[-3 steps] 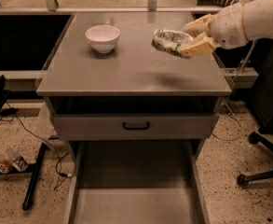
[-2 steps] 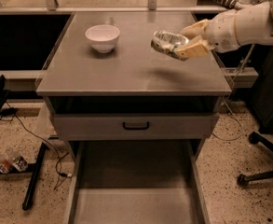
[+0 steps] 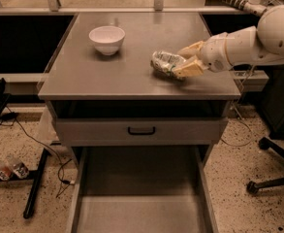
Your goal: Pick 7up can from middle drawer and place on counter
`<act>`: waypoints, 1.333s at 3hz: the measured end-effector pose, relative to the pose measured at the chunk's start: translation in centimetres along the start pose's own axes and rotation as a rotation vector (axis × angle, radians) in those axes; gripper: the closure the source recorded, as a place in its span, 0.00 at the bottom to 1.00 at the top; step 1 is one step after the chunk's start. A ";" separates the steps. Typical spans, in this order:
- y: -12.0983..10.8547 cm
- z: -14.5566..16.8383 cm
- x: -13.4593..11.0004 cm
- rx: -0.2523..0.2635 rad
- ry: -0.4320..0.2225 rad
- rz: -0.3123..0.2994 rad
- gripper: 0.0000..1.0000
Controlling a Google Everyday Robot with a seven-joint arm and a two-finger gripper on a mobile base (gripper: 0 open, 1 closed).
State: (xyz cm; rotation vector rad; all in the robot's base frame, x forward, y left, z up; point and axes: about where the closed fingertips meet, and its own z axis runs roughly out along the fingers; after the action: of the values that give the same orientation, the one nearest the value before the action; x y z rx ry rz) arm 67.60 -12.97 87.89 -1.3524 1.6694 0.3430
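The 7up can [image 3: 165, 61], silvery with green markings, lies on its side between the cream fingers of my gripper [image 3: 179, 62]. The gripper is shut on it, reaching in from the right on a white arm [image 3: 248, 41]. The can is low over the right part of the grey counter [image 3: 127, 72]; I cannot tell whether it touches the top. The middle drawer [image 3: 141, 203] is pulled out below, and its flat grey floor shows nothing in it.
A white bowl [image 3: 107, 39] stands on the counter's back left. A grey drawer front with a black handle [image 3: 141, 130] sits under the counter. An office chair base [image 3: 272, 174] is on the right, cables and bottles [image 3: 6, 168] on the floor at left.
The gripper has carried the can down and to the left, from above the counter's right side to just over its surface.
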 end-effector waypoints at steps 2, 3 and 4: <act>0.1 0.1 0.1 -0.002 0.001 0.001 0.57; 0.1 0.1 0.1 -0.002 0.001 0.001 0.34; 0.1 0.1 0.1 -0.002 0.001 0.001 0.11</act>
State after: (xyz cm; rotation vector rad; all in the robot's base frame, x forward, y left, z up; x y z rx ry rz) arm 67.58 -12.88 87.73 -1.3533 1.6707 0.3449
